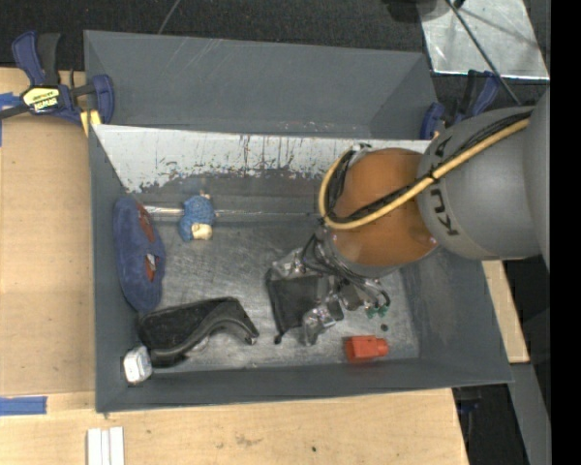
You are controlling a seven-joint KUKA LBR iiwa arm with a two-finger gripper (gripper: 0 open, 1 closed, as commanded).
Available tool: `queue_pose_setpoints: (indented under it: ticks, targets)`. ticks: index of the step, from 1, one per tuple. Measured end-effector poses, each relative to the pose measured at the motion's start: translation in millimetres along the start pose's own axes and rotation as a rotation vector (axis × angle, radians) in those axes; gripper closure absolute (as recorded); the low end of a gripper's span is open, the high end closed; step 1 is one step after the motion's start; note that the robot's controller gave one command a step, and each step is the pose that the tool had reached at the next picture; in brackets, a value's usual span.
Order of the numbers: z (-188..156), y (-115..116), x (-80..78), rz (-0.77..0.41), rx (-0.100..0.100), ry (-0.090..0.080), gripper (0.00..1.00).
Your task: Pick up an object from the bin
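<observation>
- Your claw (303, 320) sits low over the floor of the bin (252, 95), right of centre and toward the near wall. It's a dark knot of metal from this angle, and you cannot tell whether it's wide or narrow.
- Nothing reads as caught in it, so I'd call the pick not yet made.
- The closest candidate is the small red block (366, 348), just beside the claw at about 4 o'clock. It lies flat on the floor close to the near wall, with its long side running 9 to 3.
- The other neighbour is the black curved piece (194, 325), out at 9 o'clock. Its hooked tip is near the claw, its long axis runs roughly 9 to 3, and a white cap (136, 364) sits at the far end.
- Well apart, around 10 o'clock, are a small blue figure (196, 218) and, along the left wall, a blue cloth bundle (136, 255).
- The arm (494, 192) comes in from 3 o'clock, its grey link looming over the right wall. The orange cover (382, 211) sits at 1 o'clock from the claw, and the wrist is tipped down toward the floor.
- My read is that the red block needs only a short shift toward 4 o'clock, but the near wall crowds it on that side. Close across its short side, 12 to 6.
</observation>
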State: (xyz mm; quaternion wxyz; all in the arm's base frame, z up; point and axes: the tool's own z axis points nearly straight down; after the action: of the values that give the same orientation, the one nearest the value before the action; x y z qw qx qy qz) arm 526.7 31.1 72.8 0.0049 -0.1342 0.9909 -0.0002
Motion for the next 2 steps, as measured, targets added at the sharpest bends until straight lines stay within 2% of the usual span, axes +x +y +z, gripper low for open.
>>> queue_pose_setpoints:
  ticks: [1,2]
  targets:
    - [-28.7,-8.3,-0.8,0.07,0.0,0.003,0.0]
    - [-29.9,-6.5,-13.8,0.155,-0.001,0.003,0.0]
